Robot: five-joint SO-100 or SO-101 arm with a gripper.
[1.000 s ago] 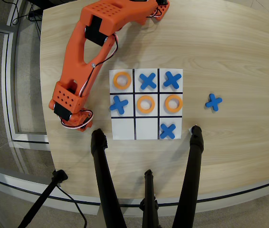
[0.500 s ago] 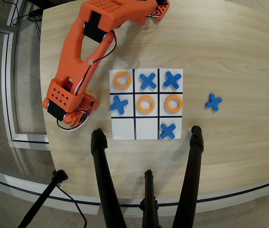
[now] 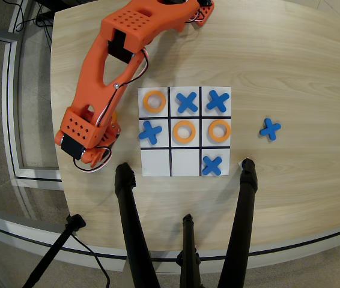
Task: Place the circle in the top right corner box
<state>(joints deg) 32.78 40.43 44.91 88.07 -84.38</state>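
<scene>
Three orange rings lie on the white tic-tac-toe board (image 3: 185, 162): one in the top left cell (image 3: 154, 101), one in the centre (image 3: 184, 132), one in the middle right cell (image 3: 219, 131). A fourth ring partly shows in my gripper. In this view the top right cell holds a blue X (image 3: 217, 101). The only bare corner cell is the bottom left one (image 3: 155, 162). My orange arm reaches down the board's left side. My gripper (image 3: 101, 144) sits just left of the board, beside the middle and bottom left cells. It points down under the wrist, so its jaws are partly hidden, but an edge of the orange ring in them shows.
More blue X pieces lie on the board at top middle (image 3: 187, 102), middle left (image 3: 150, 132) and bottom right (image 3: 211, 165). One lies loose on the table at the right (image 3: 270, 128). Black tripod legs (image 3: 128, 222) cross the table's front edge below the board.
</scene>
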